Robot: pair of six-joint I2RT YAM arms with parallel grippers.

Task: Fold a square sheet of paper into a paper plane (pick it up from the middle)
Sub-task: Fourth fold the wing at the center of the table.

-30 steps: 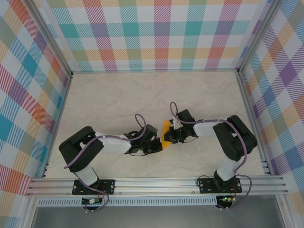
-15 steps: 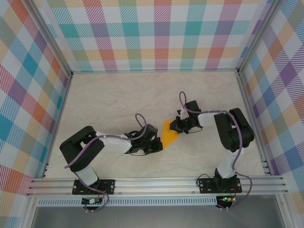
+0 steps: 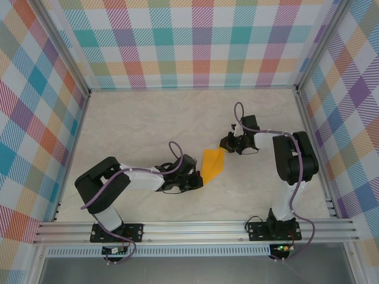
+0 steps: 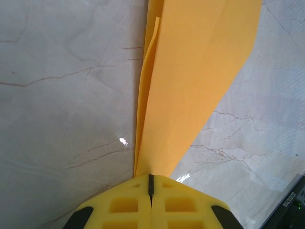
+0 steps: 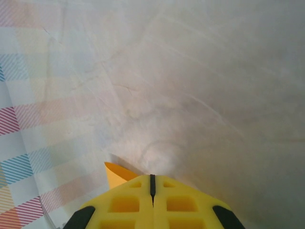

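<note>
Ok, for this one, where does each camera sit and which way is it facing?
Top external: fixed above and behind the bases, looking down on the table; both arms show, left gripper and right gripper at either end of the folded paper.
Left wrist: on the left wrist, looking along its shut yellow fingers at the paper they pinch.
Right wrist: on the right wrist, looking past its shut fingers across the table to a plaid wall.
Shared: all three show the paper and table.

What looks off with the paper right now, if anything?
The paper plane, pinched at its narrow end by the left gripper, isn't folded flat: along its left edge in the left wrist view the layers gape, one flap standing off the rest. No tears visible.
</note>
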